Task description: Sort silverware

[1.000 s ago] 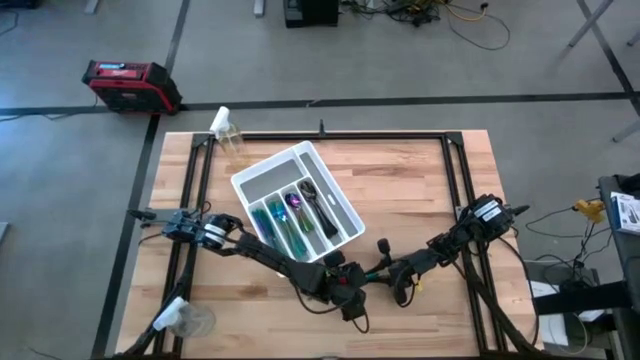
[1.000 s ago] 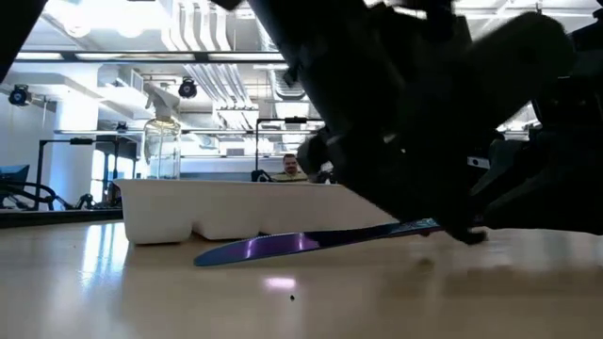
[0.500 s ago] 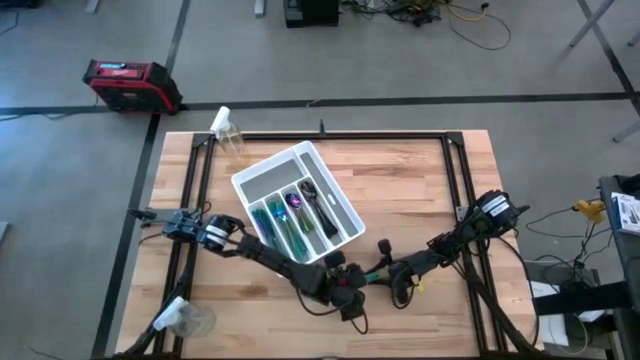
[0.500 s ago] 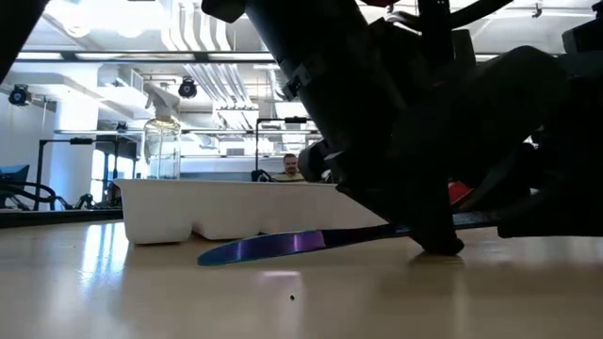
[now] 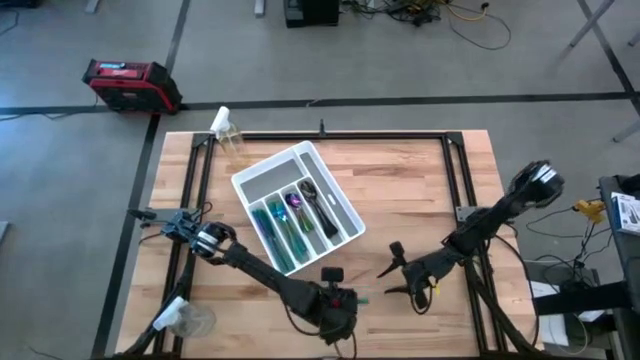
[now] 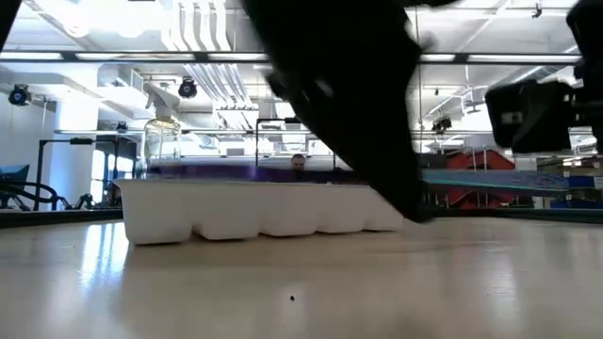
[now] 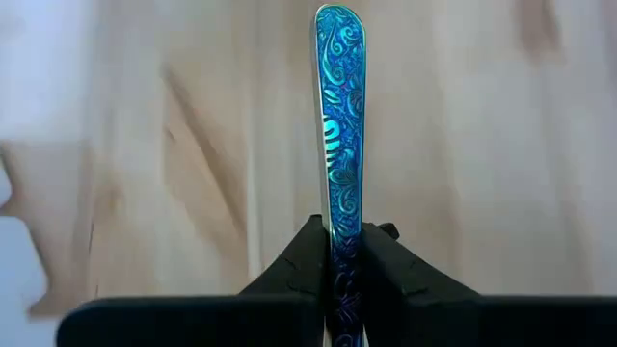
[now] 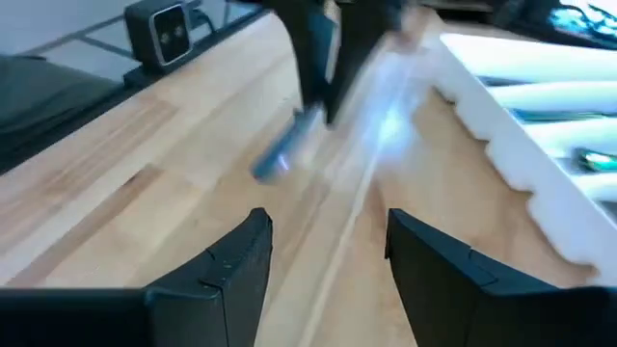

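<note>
Wooden butcher-block table [image 5: 400, 190], black-framed: work surface.

White plastic compartmented cutlery tray [image 5: 297, 207]: set diagonally, left of the table's centre. Several iridescent and dark pieces already lie in its slots.

Left arm, dark, jointed: reaches along the near edge to the table's near middle. Left gripper [image 7: 337, 253]: pincer narrow, clamped on the utensil below.

Right arm, dark, jointed: on the near right. Right gripper [image 5: 393, 268]: pincer spread wide, holding nothing, near the left gripper but apart from it.

Slim iridescent teal-blue metal utensil with scrolled pattern [image 7: 337, 145]: handle end projects beyond the left fingers over bare wood; working end hidden, so type cannot be told.

Step in hand, by judgement: piece held by the left gripper, carry to the tray pending. Next move calls for swinging it far-left over the tray, matching the slot, aligning it lengthwise, then releasing.
</note>
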Robot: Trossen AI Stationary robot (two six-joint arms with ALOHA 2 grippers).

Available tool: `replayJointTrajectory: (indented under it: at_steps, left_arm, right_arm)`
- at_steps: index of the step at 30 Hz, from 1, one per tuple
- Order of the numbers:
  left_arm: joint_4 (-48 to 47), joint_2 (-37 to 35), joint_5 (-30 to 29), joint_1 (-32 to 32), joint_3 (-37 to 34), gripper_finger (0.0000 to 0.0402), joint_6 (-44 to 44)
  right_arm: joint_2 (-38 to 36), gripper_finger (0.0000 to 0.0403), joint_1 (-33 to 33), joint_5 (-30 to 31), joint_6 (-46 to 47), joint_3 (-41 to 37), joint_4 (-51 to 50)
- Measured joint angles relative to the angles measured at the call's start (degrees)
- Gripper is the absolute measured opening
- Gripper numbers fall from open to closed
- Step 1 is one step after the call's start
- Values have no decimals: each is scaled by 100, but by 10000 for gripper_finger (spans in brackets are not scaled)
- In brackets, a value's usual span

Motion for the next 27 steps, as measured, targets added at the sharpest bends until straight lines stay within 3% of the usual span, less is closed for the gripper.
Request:
replayJointTrajectory:
  at_steps: [3, 8, 13, 19, 27]
  left_arm:
    - [-1454, -10, 381, 5, 622, 21, 400]
    - [-4203, -30, 450, 54, 1628, 21, 1167]
    - [-4147, -503, 1008, 318, 1546, 21, 2484]
    - [-4159, -1458, 757, 677, 397, 21, 2617]
    - [-4036, -2813, 465, 1041, -2101, 21, 2853]
  right_arm:
    - [-430, 179, -8, 290, 245, 0, -727]
    - [-621, 169, -13, 510, 819, 0, -1200]
    - [-314, 161, -7, 629, 1254, 3, -1152]
    - [213, 157, 11, 982, 1564, 5, -1036]
    - [957, 168, 15, 1138, 1929, 7, -470]
